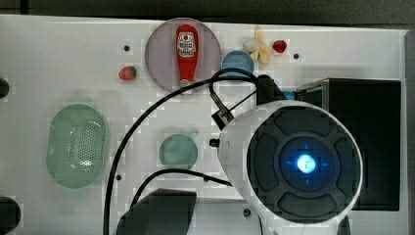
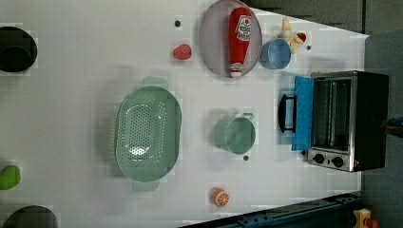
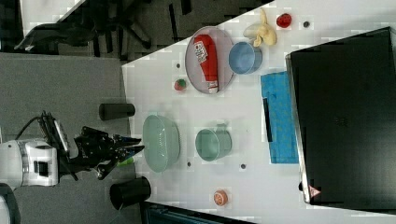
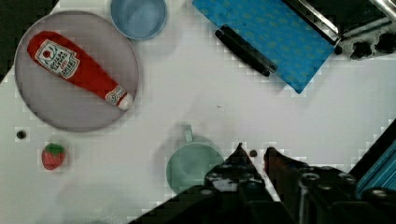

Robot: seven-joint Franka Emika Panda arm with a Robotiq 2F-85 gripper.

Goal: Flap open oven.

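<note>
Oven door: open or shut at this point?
Open. In the left view the oven has its blue door flapped down flat on the table, handle outermost, leaving the racks inside exposed.

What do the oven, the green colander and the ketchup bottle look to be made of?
Oven: likely sheet metal, matte black body with a shiny silver front frame; its door, folded down, looks covered with an opaque, patterned blue sheet.
Colander: probably plastic, pale green, smooth, dotted with small holes.
Ketchup bottle: looks like glossy red plastic with a printed label; possibly a toy.
</note>
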